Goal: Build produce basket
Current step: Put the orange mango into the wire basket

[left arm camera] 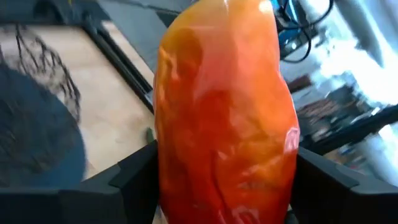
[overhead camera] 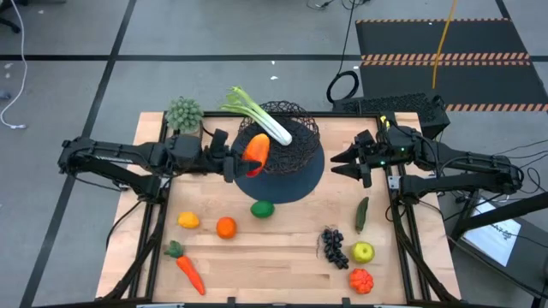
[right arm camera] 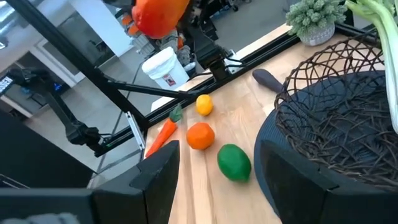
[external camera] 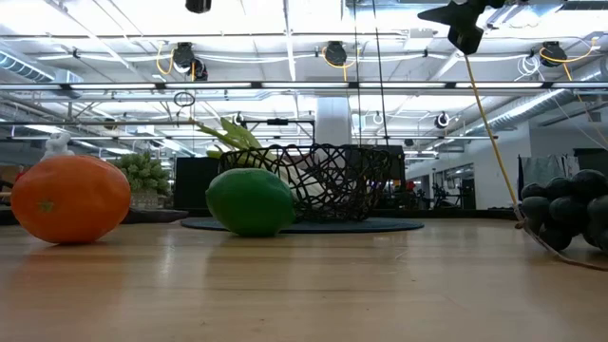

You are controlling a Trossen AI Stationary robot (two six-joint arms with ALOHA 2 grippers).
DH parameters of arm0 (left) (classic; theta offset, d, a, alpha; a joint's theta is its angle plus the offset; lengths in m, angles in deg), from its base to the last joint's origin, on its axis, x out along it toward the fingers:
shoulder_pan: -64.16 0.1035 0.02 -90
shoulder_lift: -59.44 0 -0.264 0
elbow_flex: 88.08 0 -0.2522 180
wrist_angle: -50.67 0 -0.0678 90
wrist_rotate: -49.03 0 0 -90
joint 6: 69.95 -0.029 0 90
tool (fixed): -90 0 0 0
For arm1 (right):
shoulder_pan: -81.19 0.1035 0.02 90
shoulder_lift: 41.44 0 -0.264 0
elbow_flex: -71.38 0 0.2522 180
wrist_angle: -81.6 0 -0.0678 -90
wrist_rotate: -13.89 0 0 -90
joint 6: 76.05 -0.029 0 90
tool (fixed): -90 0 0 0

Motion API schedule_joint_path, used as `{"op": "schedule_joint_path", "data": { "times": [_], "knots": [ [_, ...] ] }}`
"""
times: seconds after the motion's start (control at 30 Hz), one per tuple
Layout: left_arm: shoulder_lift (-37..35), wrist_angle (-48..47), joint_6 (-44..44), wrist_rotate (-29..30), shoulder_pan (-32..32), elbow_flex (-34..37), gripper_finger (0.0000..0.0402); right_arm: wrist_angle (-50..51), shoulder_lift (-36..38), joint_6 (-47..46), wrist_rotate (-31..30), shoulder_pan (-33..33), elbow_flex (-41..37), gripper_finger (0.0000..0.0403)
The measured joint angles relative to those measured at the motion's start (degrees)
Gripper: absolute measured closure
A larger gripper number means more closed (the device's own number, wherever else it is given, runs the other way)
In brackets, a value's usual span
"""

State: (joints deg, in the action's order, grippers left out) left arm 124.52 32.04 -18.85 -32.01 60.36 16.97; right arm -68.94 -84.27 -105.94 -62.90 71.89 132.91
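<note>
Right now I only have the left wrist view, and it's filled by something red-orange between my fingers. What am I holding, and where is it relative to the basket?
Observer: The left gripper is holding the mango, which hangs at the left edge of the basket, over the dark round mat.
Operator: Anything in the basket already?
Observer: Yes, the leek lies across its rim, leafy end sticking out past the back-left side.
Operator: Is the right arm in my way?
Observer: No. The right gripper is open and empty, right of the mat, pointing at the basket.
Operator: What's left on the table?
Observer: The lime sits just off the mat's front edge; more produce lies toward the table's front.
</note>
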Motion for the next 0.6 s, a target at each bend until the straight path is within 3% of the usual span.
{"op": "schedule_joint_path", "data": {
  "times": [0.3, 0.43, 0.6],
  "knots": [
    [0.09, 1.79, -35.46, 0.07, 1.72, 0.0, 0.0125, 0.01, 0.02, -6.36, 0.08, 0.02, 0.0, 0.0188],
    [0.57, 2.06, -51.93, 3.24, 3.05, 0.02, 0.0119, 0.02, -0.24, -9.09, -1.63, 0.05, 0.0, 0.0188],
    [0.5, 2.18, -61.6, 7.58, 5.47, 0.02, 0.0125, -1.11, -0.24, -12.07, -8.24, 0.04, 0.0, 0.0188]
  ]
}}
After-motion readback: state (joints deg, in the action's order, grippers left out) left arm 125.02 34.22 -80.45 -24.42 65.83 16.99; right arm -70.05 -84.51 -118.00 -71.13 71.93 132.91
